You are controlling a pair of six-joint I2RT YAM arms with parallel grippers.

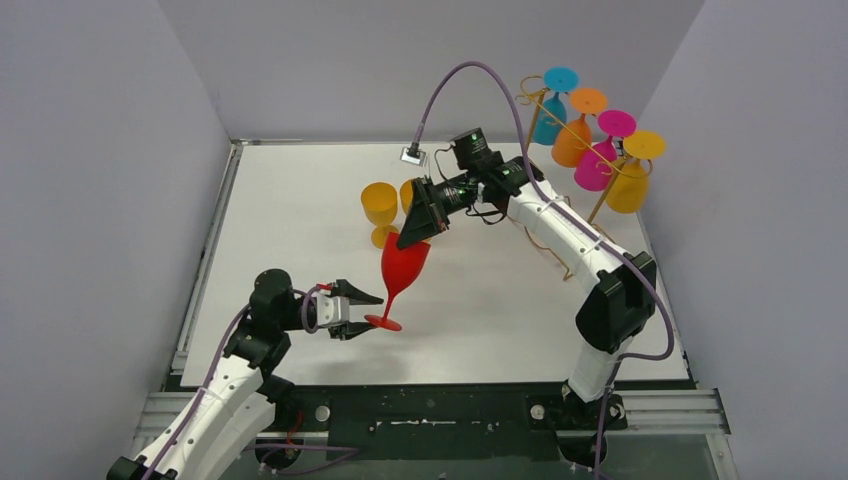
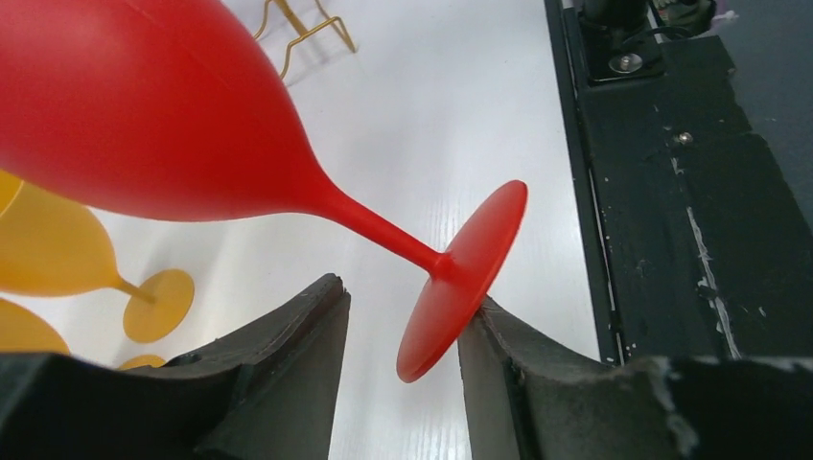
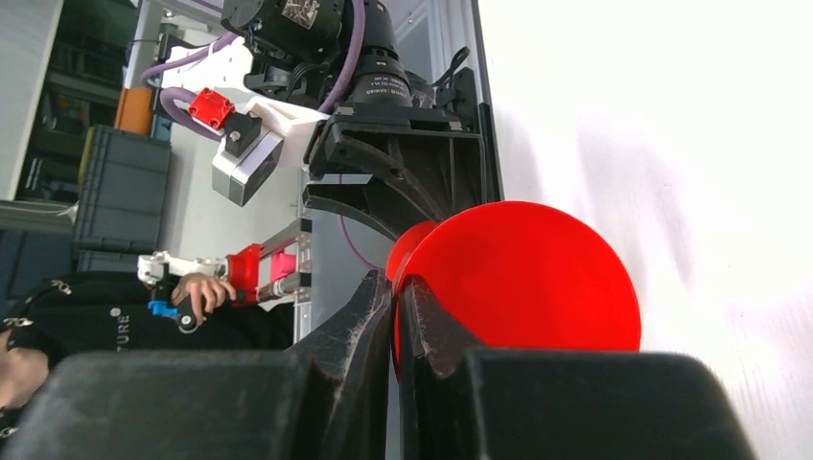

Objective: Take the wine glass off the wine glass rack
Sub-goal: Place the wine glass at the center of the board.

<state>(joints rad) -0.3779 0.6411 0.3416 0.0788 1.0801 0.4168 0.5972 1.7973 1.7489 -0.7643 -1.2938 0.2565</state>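
Pinching the red wine glass (image 1: 404,266) by its rim, right pincer (image 1: 404,242) holds it; left pincer (image 1: 372,314) wide around its foot.

a: what sort of place is this?
b: a robot lab. a white table (image 1: 290,200) boxed in by plain grey walls (image 1: 90,200) at 9, 12 and 3 o'clock, and a metal rail (image 1: 680,408) at 6.
a: anything else?
b: grey crates (image 3: 117,199) in the right wrist view.

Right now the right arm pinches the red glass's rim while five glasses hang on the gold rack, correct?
Not quite: four glasses hang on the gold rack, as the top view shows. The right gripper does pinch the red glass by its rim.
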